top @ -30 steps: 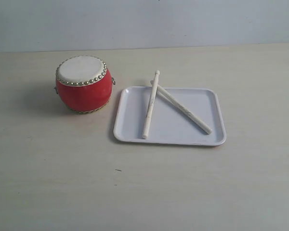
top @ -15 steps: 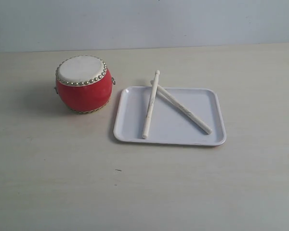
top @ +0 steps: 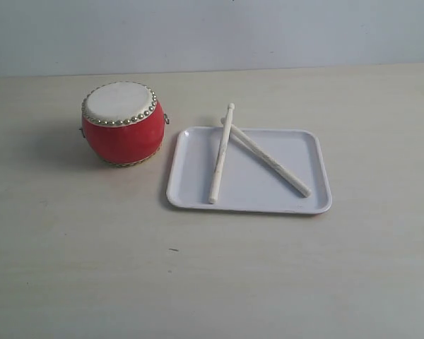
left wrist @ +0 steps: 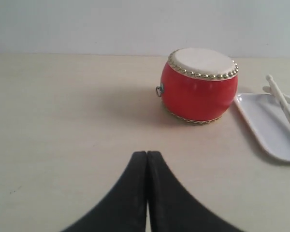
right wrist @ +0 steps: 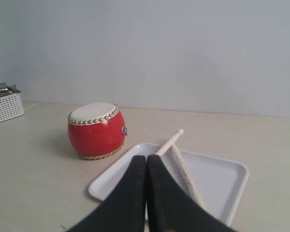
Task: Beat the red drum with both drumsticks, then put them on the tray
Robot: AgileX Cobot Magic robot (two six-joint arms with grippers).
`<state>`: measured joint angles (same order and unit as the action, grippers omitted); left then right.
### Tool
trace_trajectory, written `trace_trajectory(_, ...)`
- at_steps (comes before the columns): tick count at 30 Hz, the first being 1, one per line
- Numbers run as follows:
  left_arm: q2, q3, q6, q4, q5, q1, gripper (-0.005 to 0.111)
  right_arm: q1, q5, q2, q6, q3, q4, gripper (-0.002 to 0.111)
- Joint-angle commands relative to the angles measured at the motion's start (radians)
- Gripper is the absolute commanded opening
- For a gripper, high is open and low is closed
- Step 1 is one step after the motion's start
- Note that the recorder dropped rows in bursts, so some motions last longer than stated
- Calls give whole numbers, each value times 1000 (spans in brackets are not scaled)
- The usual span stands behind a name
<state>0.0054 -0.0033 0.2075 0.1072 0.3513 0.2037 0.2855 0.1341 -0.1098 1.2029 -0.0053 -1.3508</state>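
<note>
The red drum (top: pixel 121 124) stands upright on the table, left of the white tray (top: pixel 249 194). Both drumsticks lie crossed on the tray: one (top: pixel 221 153) runs near its left side with its tip over the far rim, the other (top: pixel 271 162) slants toward the tray's right front. Neither gripper shows in the exterior view. My left gripper (left wrist: pixel 147 153) is shut and empty, well short of the drum (left wrist: pixel 199 86). My right gripper (right wrist: pixel 146 157) is shut and empty, in front of the tray (right wrist: pixel 217 179) and the sticks (right wrist: pixel 184 171), with the drum (right wrist: pixel 95 130) beyond.
A white mesh basket (right wrist: pixel 4 106) sits at the table's far edge in the right wrist view. A pale wall (top: pixel 212 32) backs the table. A small dark speck (top: pixel 172 249) marks the tabletop in front of the tray.
</note>
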Motion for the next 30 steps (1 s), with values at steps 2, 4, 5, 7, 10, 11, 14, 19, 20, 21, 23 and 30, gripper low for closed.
trace_trajectory(2,-5,3,-296,-208,2,6,0,-2,-1,6,0,5,-3,0)
trace_trajectory(4,-5,3,-359,-321,2,3,0,-2,-1,6,0,5,-3,0)
trace_trajectory(5,-5,3,-357,-321,2,-7,0,-2,-1,6,0,5,-3,0)
trace_trajectory(7,-5,3,-353,-321,2,-65,0,-2,-1,6,0,5,-3,0)
trace_trajectory(10,-5,3,-331,-321,10,-123,0,-2,-1,6,0,5,-3,0)
trace_trajectory(11,-5,3,-335,-321,10,-123,0,-2,-1,6,0,5,-3,0)
trace_trajectory(14,-5,3,-335,-321,12,-123,0,-2,-1,6,0,5,-3,0)
trace_trajectory(19,-5,3,-335,-321,12,-123,0,-2,-1,6,0,5,-3,0)
trace_trajectory(20,-5,3,-335,-321,12,-123,0,-2,-1,6,0,5,-3,0)
trace_trajectory(21,-5,3,-335,-321,12,-123,0,-2,-1,6,0,5,-3,0)
trace_trajectory(23,-5,3,-335,-321,12,-123,0,-2,-1,6,0,5,-3,0)
trace_trajectory(30,-5,3,-335,-321,12,-123,0,-2,-1,6,0,5,-3,0)
